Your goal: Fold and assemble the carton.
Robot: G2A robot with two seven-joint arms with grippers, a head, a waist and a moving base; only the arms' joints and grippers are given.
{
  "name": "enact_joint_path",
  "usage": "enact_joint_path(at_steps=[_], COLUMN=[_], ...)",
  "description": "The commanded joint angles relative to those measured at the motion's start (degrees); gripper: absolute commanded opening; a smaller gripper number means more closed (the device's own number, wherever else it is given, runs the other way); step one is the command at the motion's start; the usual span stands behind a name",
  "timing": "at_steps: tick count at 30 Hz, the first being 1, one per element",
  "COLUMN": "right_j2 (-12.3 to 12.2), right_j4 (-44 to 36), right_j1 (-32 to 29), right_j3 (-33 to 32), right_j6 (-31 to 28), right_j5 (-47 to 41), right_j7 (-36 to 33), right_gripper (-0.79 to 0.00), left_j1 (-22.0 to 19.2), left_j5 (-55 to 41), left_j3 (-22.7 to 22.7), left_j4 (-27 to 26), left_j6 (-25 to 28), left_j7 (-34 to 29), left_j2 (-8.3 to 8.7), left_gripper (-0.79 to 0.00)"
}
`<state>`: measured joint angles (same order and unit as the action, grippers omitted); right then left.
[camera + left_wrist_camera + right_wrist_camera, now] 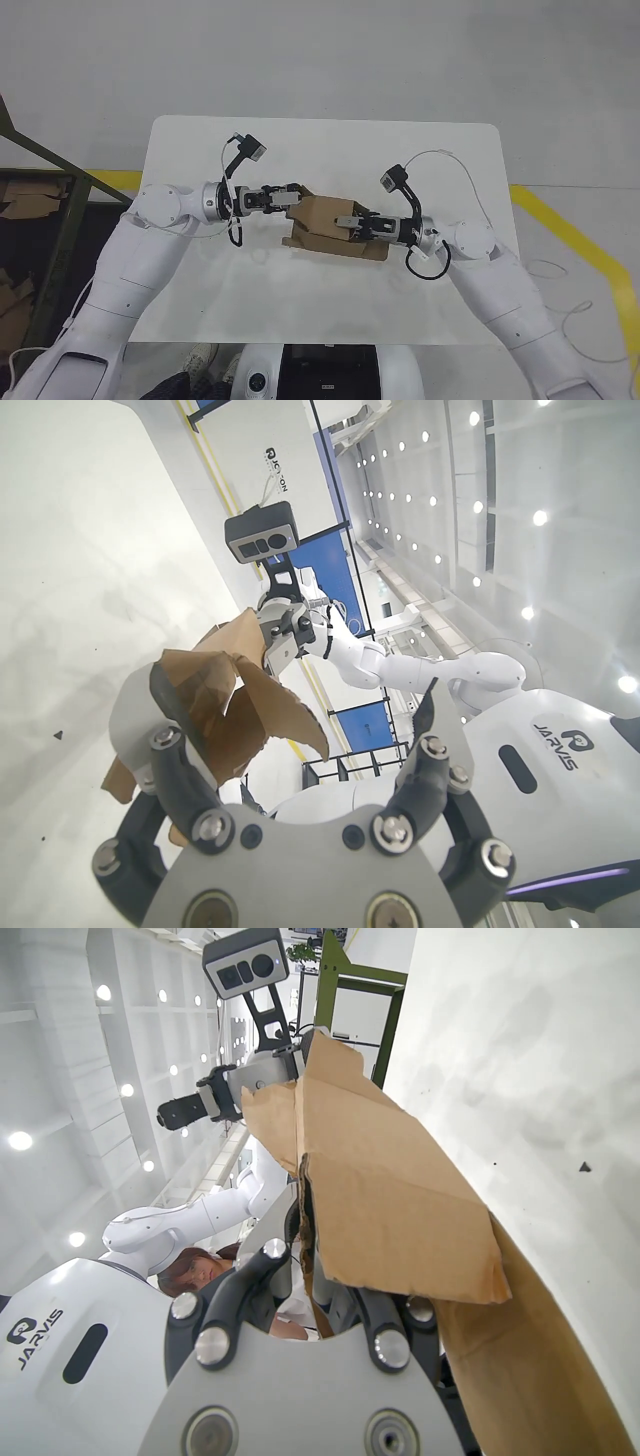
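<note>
The brown carton (322,222), partly folded with loose flaps, is at the middle of the white table (330,150), between the two arms.

The left arm comes in from 8 o'clock, its forearm bent and turned level towards 3 o'clock, so the left claw (288,198) meets the carton's 10 o'clock corner. In the left wrist view this claw (295,685) is spread wide. One finger (167,710) lies against a crumpled flap of the carton (215,700); the other finger (432,720) stands free in the air with nothing on it.

The right arm comes in from 4 o'clock, its forearm pointing towards 9 o'clock, and the right claw (352,224) sits on the carton's 3 o'clock side. In the right wrist view this claw (307,1228) is drawn nearly closed, pinching the edge of a cardboard panel (390,1188) that runs on past it. The left wrist view shows the same claw (277,650) at the carton's far end, gripping it.

Beyond the table's 9 o'clock edge stands a green frame (55,200) with cardboard scraps (25,195) in it.
</note>
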<state>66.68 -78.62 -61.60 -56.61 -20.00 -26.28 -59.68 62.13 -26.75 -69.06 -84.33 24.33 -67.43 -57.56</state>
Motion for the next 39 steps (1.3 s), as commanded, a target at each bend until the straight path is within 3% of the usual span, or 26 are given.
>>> enact_joint_path(at_steps=[1, 24, 39], right_j2=[0.0, 0.3, 0.9], right_j4=[-0.4, -2.9, -1.2], right_j1=[-0.3, -0.8, -0.7], right_j3=[0.0, 1.8, 1.7], right_j6=[-0.1, 0.7, 0.0], right_j5=[0.0, -0.6, -2.3], right_j7=[-0.3, -3.6, 0.1], right_gripper=[-0.785, -0.785, -0.785], left_j1=[0.0, -1.6, -2.1], left_j5=[0.1, -0.5, -0.8], left_j3=[0.2, 1.4, 1.5], left_j4=[-0.2, 0.3, 1.4], left_j6=[-0.1, -0.3, 0.3], left_j7=[-0.1, -1.6, -1.2], left_j2=[-0.02, -0.3, -0.4], left_gripper=[0.0, 0.0, 0.0])
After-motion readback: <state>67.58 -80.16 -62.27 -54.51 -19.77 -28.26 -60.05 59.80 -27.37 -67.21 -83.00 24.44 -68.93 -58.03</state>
